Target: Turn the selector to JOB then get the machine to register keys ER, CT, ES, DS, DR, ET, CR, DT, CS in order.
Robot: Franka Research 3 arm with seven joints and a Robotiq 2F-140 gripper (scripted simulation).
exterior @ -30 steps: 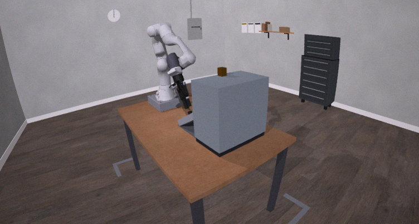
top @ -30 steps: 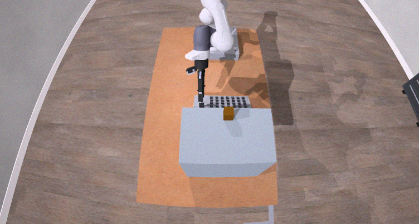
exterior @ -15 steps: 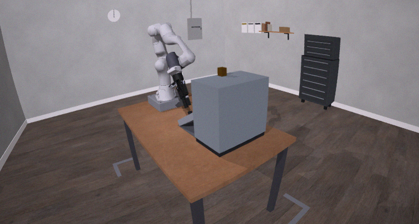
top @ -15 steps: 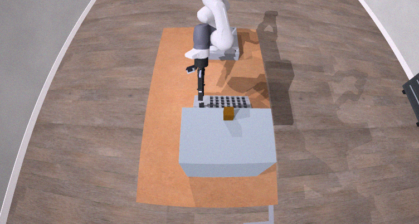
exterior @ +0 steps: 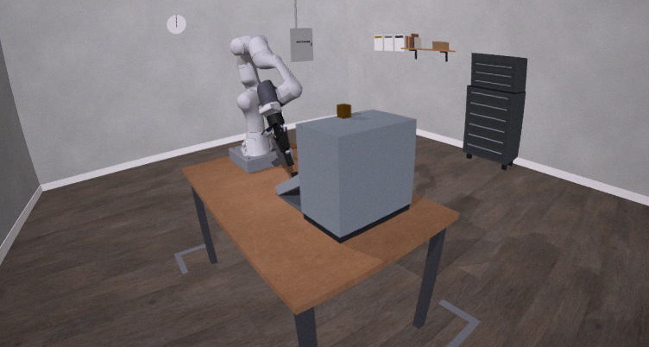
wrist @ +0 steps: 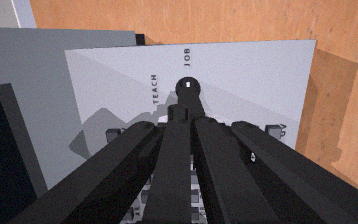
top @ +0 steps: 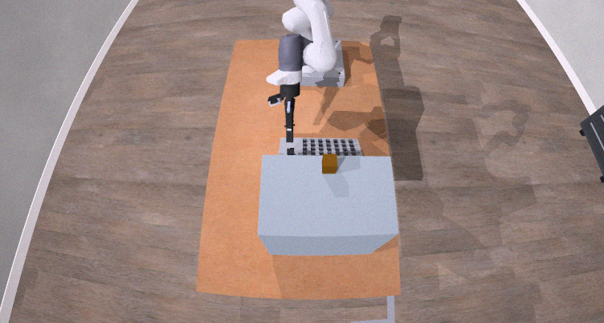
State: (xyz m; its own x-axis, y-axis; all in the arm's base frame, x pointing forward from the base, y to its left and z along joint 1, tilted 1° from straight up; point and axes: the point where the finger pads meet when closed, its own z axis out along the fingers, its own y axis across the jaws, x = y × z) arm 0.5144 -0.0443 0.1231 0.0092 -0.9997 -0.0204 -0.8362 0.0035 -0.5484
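The black selector knob (wrist: 187, 85) (top: 290, 150) (exterior: 294, 174) sits on the light grey key panel (wrist: 260, 75) (top: 282, 144) (exterior: 286, 186). Its white mark is on the side toward the JOB label (wrist: 187, 57); the TEACH label (wrist: 154, 89) is to the left in the wrist view. My gripper (top: 289, 141) (exterior: 289, 163) is shut and empty, its fingertips a little above the knob. In the wrist view the fingers hide most keys and part of the knob's bar. The dark keys (top: 328, 147) stand in rows beside the knob. No lit key shows.
The tall grey machine housing (top: 325, 202) (exterior: 377, 172) rises right behind the panel and hides part of it in the top view. An orange-brown block (top: 329, 163) (exterior: 343, 110) stands on top of it. A dark screen (wrist: 0, 150) shows at the wrist view's left.
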